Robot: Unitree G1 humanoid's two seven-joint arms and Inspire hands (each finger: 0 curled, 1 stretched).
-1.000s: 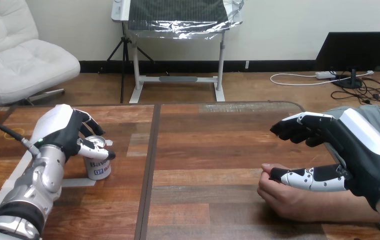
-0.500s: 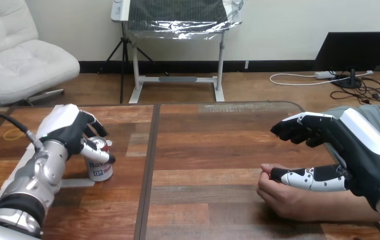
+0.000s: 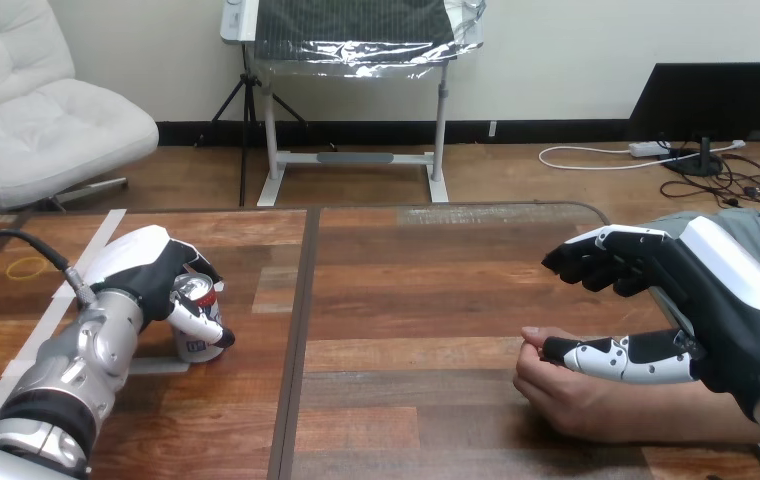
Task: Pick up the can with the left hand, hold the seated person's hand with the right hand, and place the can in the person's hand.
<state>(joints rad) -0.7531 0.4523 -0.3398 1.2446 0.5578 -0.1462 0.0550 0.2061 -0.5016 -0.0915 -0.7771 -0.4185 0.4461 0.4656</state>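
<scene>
A small silver can (image 3: 199,343) with a red-and-white top stands on the wooden table (image 3: 416,300) at the left. My left hand (image 3: 146,272) is shut on it, fingers curled round its far side and the thumb across its front. At the right, the person's hand (image 3: 561,392) lies loosely curled on the table near the front edge. My right hand (image 3: 701,290) hovers over it, open; its thumb (image 3: 616,358) rests along the top of the person's hand, while its bent fingers (image 3: 596,260) stay well apart from it, further back.
White tape strips (image 3: 91,238) run across the table's left part, with another strip (image 3: 156,366) under the can. A thin yellow loop (image 3: 24,268) lies at the far left. A dark seam (image 3: 299,330) splits the tabletop between the can and the person's hand.
My left hand has dropped lower and closed round the can, its thumb sliding down the can's front. The right hand and the person's hand have stayed still.
</scene>
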